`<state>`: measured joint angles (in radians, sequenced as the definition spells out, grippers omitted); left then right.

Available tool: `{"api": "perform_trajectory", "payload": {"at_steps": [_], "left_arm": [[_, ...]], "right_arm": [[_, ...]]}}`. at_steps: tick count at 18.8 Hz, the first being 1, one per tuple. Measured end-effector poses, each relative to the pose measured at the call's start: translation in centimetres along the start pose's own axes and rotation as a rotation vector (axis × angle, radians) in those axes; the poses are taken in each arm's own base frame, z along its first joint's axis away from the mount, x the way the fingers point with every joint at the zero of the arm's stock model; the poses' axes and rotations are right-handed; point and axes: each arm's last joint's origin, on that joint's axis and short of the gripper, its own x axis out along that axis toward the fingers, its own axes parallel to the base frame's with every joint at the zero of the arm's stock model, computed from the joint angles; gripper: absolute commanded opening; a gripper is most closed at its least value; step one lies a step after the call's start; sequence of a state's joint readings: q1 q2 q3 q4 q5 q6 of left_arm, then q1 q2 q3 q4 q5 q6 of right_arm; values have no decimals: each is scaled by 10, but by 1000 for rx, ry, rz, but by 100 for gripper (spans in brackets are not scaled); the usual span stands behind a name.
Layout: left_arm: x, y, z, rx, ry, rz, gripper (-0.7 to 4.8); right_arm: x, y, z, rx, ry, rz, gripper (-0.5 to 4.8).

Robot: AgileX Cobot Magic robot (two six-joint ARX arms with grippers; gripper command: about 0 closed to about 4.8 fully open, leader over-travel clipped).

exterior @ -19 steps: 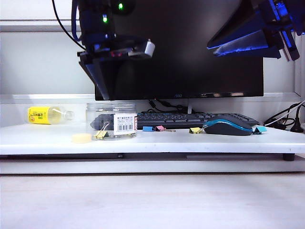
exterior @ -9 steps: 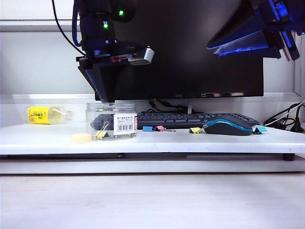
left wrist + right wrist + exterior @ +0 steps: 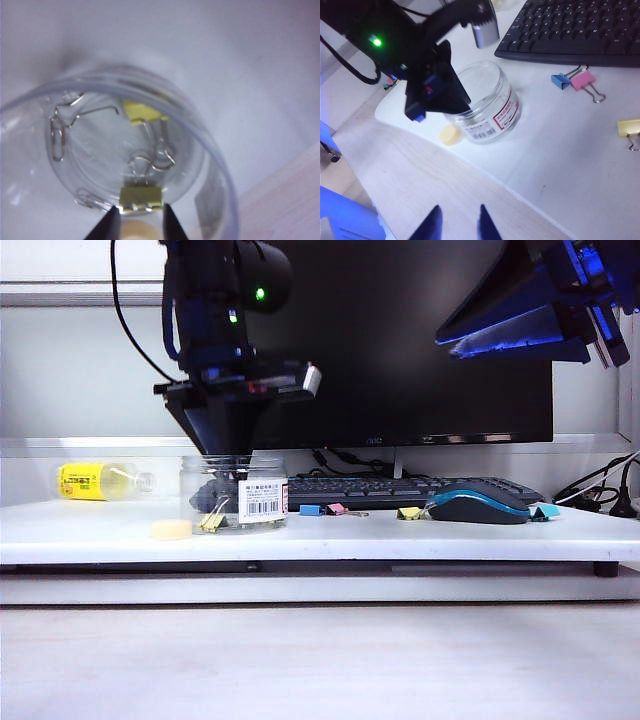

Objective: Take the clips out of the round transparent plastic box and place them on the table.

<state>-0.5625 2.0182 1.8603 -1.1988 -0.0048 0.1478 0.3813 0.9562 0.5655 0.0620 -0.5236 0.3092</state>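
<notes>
Left claw (image 3: 138, 227) poised at the mouth of the round transparent plastic box (image 3: 233, 492), fingers part-way apart and holding nothing, a yellow clip (image 3: 141, 198) lying on the box floor straight below the gap between the tips. Second yellow clip (image 3: 142, 111) further in beyond the first, its wire handles crossing toward the nearer one; loose wire handles against the far wall of the box.

Right claw (image 3: 456, 222) parked high and well off to the side, slightly open and empty, looking down on the box from a distance.

Judged step: reaching in for the nearest clip. To do well:
- Descend straight, keeping both fingertips clear of the clear rim on each side.
- Centre the gap over the yellow body, not over the wire loops, which look likely to slip or drag the other clip along.
- Close only once the tips bracket the body near the box floor.
- Lift vertically; box appears light and unsecured, so a tilted pull could tip or slide it on the bench (image 3: 330, 535).

Already out on the bench, away from the left claw toward the mouse (image 3: 478, 506): blue clip (image 3: 311, 509), pink clip (image 3: 336, 508), another yellow clip (image 3: 409, 512).
</notes>
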Motion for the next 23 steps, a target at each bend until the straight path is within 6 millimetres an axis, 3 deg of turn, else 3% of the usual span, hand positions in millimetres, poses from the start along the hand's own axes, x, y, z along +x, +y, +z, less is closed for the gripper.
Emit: {"api": "perform_trajectory", "payload": {"at_steps": [14, 15, 18, 23], "left_arm": [[4, 0, -2, -16, 46, 18, 122], [4, 0, -2, -14, 46, 18, 126], [4, 0, -2, -10, 46, 18, 215], [4, 0, -2, -6, 46, 17, 215]], "right_arm": [[0, 0, 0, 0, 0, 0, 99], [0, 0, 0, 0, 0, 0, 99], [0, 0, 0, 0, 0, 0, 99], [0, 0, 0, 0, 0, 0, 99]]}}
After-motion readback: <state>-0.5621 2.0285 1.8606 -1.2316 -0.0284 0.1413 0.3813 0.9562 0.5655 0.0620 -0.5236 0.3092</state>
